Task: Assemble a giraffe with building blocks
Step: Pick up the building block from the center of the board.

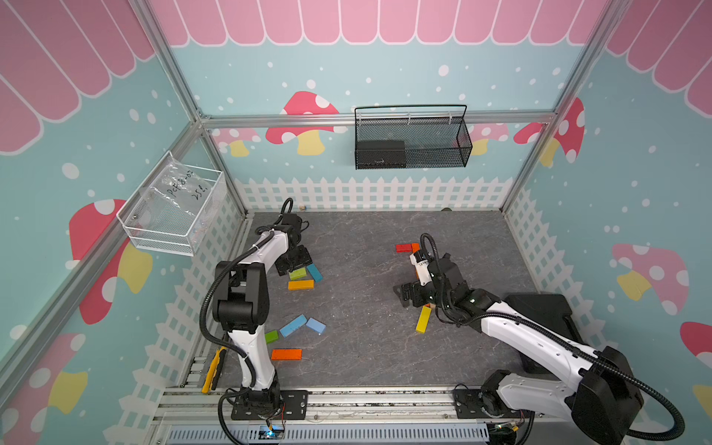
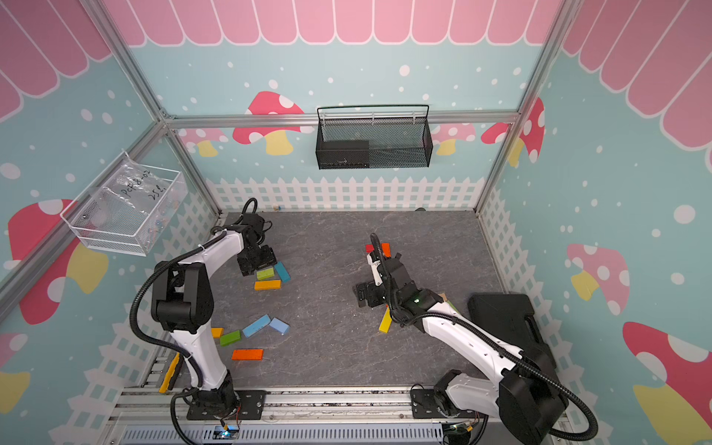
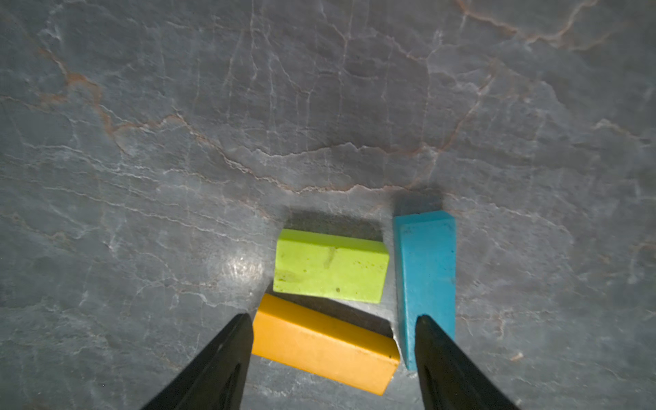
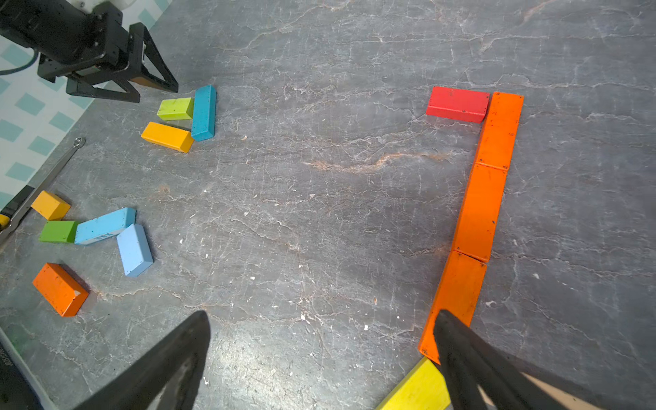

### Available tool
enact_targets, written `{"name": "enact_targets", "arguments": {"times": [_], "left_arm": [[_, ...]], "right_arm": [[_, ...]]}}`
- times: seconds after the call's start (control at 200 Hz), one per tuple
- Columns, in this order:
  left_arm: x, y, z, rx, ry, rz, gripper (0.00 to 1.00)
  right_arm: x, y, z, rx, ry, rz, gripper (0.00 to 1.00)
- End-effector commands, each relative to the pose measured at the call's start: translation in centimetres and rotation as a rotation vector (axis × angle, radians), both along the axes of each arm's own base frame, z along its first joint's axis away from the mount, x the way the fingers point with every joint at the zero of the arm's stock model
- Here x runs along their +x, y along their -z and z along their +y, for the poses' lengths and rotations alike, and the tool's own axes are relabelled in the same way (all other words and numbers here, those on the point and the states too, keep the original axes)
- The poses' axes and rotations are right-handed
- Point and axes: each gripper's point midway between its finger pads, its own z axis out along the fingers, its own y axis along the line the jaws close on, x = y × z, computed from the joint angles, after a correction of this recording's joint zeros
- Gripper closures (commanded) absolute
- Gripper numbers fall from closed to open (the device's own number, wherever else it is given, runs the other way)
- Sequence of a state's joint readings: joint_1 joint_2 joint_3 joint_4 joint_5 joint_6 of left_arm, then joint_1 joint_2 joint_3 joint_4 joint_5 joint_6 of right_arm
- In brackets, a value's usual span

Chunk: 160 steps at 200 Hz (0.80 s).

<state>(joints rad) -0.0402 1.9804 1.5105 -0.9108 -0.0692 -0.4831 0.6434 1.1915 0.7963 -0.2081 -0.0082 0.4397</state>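
Observation:
My left gripper hangs open over a cluster of three building blocks at the left rear of the table. Its fingers straddle an amber block, which lies on the table beside a lime-green block and a teal block. In a top view the same gripper sits just behind that cluster. My right gripper stands wide open with nothing between its fingers. Beside it runs a line of three orange blocks with a red block against the far end. A yellow block lies at the near end.
Loose blocks lie at the front left: two light-blue blocks, a green one, an orange one. A yellow-handled tool lies along the left edge. A black case sits behind my right arm. Wire baskets hang on the walls.

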Motion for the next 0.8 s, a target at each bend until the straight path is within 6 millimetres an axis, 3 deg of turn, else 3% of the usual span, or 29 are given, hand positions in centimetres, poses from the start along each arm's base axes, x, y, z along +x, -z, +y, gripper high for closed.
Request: {"name": "enact_targets", "arguments": {"times": [0.0,0.125,0.531,0.681,0.796], "left_arm": [[-0.4,0.6,0.7,-0.001,0.044,0.062,0.24],[-0.4,1.8,0.3,-0.022,0.071,0.099,0.20],[0.8,3.8,-0.5,-0.061,0.112,0.117,0.20],[1.0,4.1,-0.4,-0.055,0.119,0.118,0.27],[0.9,3.7,-0.3,-0.047,0.127,0.112,0.40]], "right_arm": [[0.4,-1.4,0.4,0.011,-0.013,-0.051,0.00],[0.4,-1.2,0.5,0.011,-0.013,-0.044,0.00],[0.6,-0.3,0.9,0.009,-0.015,-0.020,0.00],[0.5,-0.3,0.8,0.008,-0.015,-0.021,0.00],[0.6,-0.4,0.7,0.006,-0.012,-0.025,0.00]]}}
